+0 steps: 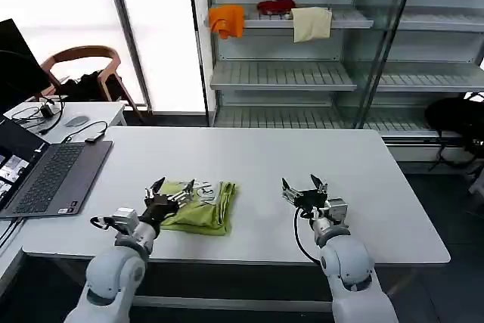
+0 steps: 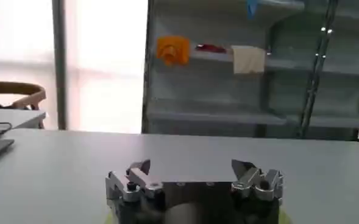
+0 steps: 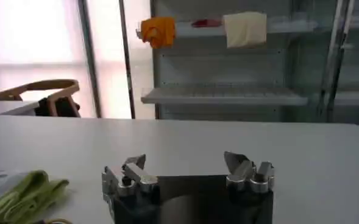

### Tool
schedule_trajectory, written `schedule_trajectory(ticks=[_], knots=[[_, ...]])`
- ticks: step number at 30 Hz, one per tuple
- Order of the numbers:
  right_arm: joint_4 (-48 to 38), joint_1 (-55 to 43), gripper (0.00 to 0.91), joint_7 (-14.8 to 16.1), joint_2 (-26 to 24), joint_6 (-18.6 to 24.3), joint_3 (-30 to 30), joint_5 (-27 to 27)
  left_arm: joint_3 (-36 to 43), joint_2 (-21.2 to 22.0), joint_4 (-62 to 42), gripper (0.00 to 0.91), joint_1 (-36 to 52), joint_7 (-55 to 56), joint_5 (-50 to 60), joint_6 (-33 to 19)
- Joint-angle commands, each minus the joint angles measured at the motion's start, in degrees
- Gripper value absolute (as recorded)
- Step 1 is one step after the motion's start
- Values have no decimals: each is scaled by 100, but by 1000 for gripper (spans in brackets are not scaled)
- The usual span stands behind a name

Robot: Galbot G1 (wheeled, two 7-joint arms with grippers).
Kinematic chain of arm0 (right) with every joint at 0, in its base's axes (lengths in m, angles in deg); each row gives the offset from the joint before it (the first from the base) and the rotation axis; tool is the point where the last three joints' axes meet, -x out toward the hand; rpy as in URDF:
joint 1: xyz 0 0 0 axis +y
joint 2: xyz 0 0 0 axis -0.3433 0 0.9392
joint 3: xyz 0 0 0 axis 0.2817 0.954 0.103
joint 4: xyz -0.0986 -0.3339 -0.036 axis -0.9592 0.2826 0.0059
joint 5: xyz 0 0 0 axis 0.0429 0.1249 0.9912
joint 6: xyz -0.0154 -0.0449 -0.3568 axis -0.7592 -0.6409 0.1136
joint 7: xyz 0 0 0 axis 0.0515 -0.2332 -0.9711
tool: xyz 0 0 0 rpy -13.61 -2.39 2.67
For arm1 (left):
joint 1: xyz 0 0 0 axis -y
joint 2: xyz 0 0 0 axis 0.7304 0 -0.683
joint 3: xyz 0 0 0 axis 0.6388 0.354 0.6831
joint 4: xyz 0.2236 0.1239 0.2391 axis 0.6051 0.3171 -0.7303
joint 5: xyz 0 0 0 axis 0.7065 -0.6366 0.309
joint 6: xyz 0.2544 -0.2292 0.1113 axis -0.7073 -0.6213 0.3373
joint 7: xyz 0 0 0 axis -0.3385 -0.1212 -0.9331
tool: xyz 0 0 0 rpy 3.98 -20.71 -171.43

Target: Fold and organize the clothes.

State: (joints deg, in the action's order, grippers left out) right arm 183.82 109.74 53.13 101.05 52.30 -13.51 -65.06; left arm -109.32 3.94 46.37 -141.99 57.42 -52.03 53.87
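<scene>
Lime T-shirt (image 1: 200, 206) lies in a folded, slightly rumpled bundle on the white worktop (image 1: 257, 164), toward the robot's left and near the front edge, white print facing up at its far side. Left gripper (image 1: 172, 191) sits at the shirt's left edge, over or just touching the fabric, fingers apart and holding nothing that I can see. Right gripper (image 1: 304, 185) hovers well above bare worktop well to the right of the shirt, fingers also apart, empty. Judged step: tidying or finishing the fold. To do it well, left fingers should pinch a clean edge rather than a bunched layer, lift low and drag flat so thin fabric doesn't slump, and right arm should come in to pin the opposite side so the bundle doesn't slide. View differences: head view gives the whole layout, both arms, laptop (image 1: 53, 175) at far left. Left wrist view shows its own spread fingers (image 2: 139, 173) and just a thin yellow-green sliver under the gripper, so contact can't be confirmed there. Right wrist view catches the shirt's edge (image 3: 21, 195) off to the side, clearly apart from that gripper (image 3: 185, 167).
</scene>
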Motion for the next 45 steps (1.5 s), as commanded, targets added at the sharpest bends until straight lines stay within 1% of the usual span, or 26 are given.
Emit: schedule_trajectory(ticks=[1,6,12,14,16,19,20,21,22,24,25,26,31,32,33,34,35,36,41,44,45], knots=[[-17,15,907,-3,7,16,-10,7,-604,-283,-397,907,-95,-234,-330,103],[-14,42,907,-1,10,-1,-23,-3,-459,-118,-746,907,-35,-192,-35,103],[-53,15,907,6,4,3,-31,-3,-485,-129,-1072,907,-48,-197,24,35],[-69,4,907,13,0,10,-30,-5,-487,-134,-1115,877,-55,-197,25,11],[-84,-9,907,23,2,14,-26,-4,-488,-119,-1128,806,-62,-197,-1,18],[-111,-34,907,35,5,16,-19,-2,-475,-90,-1111,725,-64,-195,-45,39],[-113,-36,907,35,5,16,-19,-2,-471,-75,-1108,635,-64,-199,-46,39],[-128,-47,907,35,4,21,-15,-1,-460,-62,-1102,605,-65,-200,-85,53],[-130,-48,907,38,4,26,-17,-2,-453,-45,-1103,524,-65,-202,-93,59],[-138,-48,907,40,1,31,-18,-1,-451,-13,-1103,464,-69,-201,-166,88],[-143,-45,907,38,1,35,-22,-1,-450,4,-1104,403,-70,-203,-201,109],[-144,-45,907,37,0,36,-23,0,-451,15,-1106,312,-76,-206,-241,114],[-151,-45,907,27,-13,84,-20,2,-463,87,-1086,302,-98,-149,-699,290],[-145,-48,907,26,-11,84,-17,2,-468,94,-1082,282,-99,-139,-733,305],[-138,-51,907,25,-11,84,-15,2,-473,103,-1075,242,-99,-135,-877,324],[-133,-53,907,23,-8,83,-11,2,-475,103,-1065,181,-100,-126,-935,329],[-132,-52,907,21,-8,83,-8,3,-473,105,-1057,40,-101,-130,-968,328],[-128,-52,907,21,-6,84,-5,4,-474,107,-1023,20,-109,-126,-1039,330],[-106,-39,907,15,-1,83,-4,7,-470,123,-932,10,-121,-105,-1092,253],[-87,-30,907,13,-4,84,-12,5,-462,104,-850,0,-144,-130,-786,7],[-75,-16,907,14,-5,84,-17,5,-458,104,-831,0,-148,-124,-249,-259]])
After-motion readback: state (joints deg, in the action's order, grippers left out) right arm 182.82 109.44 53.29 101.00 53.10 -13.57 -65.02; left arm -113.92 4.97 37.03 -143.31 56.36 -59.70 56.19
